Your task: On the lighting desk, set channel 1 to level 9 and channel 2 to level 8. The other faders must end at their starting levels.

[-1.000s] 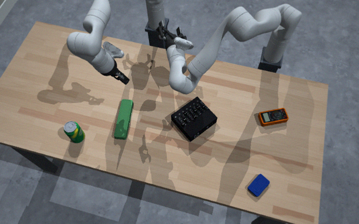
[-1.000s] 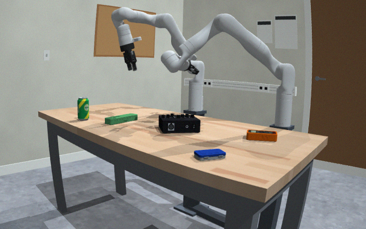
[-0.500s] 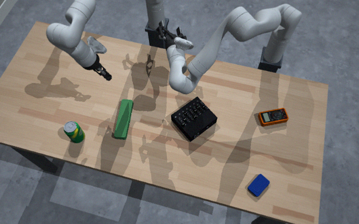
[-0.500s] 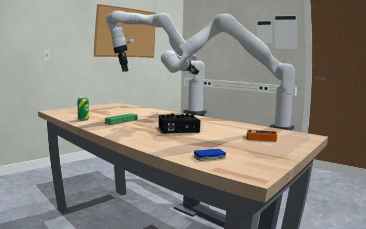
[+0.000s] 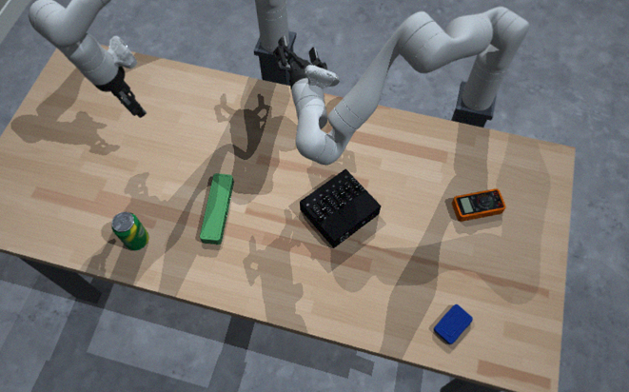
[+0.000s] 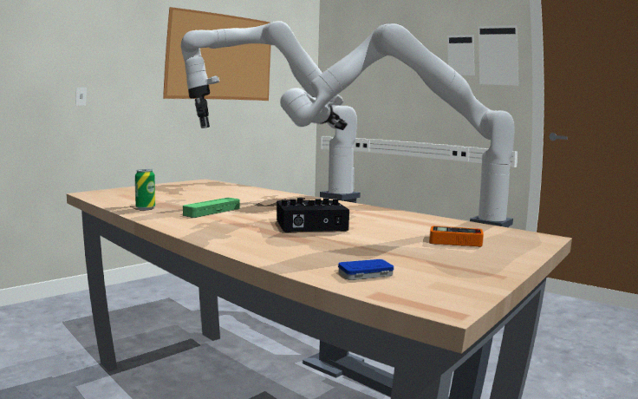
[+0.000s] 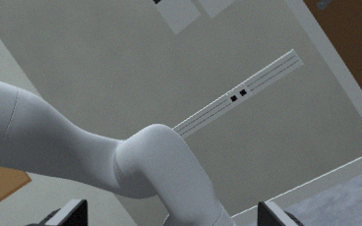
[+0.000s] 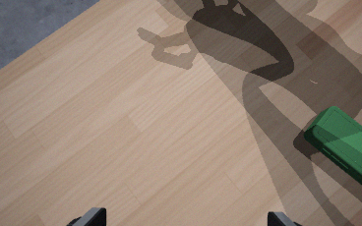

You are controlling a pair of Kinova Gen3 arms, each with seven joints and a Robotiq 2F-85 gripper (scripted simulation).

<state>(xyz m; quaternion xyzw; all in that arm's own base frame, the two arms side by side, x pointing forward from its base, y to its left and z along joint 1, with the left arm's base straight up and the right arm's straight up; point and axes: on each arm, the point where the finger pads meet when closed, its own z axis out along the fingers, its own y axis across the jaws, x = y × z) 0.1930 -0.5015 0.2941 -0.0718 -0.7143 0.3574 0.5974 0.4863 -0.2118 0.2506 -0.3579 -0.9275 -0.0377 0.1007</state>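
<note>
The lighting desk (image 5: 350, 216) (image 6: 312, 223) is a black box near the table's middle. Its small fader knobs (image 5: 333, 195) (image 6: 310, 202) stand in rows on top; their levels and channel numbers are too small to read. My left gripper (image 5: 298, 49) (image 6: 342, 124) is open and empty, high behind the desk, and points away from it. My right gripper (image 5: 138, 113) (image 6: 204, 126) (image 8: 187, 217) is open and empty, high above the table on the soda can's side, well away from the desk. Neither wrist view shows the desk.
A green case (image 5: 216, 208) (image 6: 211, 207) (image 8: 344, 140) lies between a green soda can (image 5: 130, 231) (image 6: 145, 189) and the desk. An orange multimeter (image 5: 479, 204) (image 6: 456, 236) lies on the desk's other side. A blue box (image 5: 453, 324) (image 6: 366, 268) lies near the front edge.
</note>
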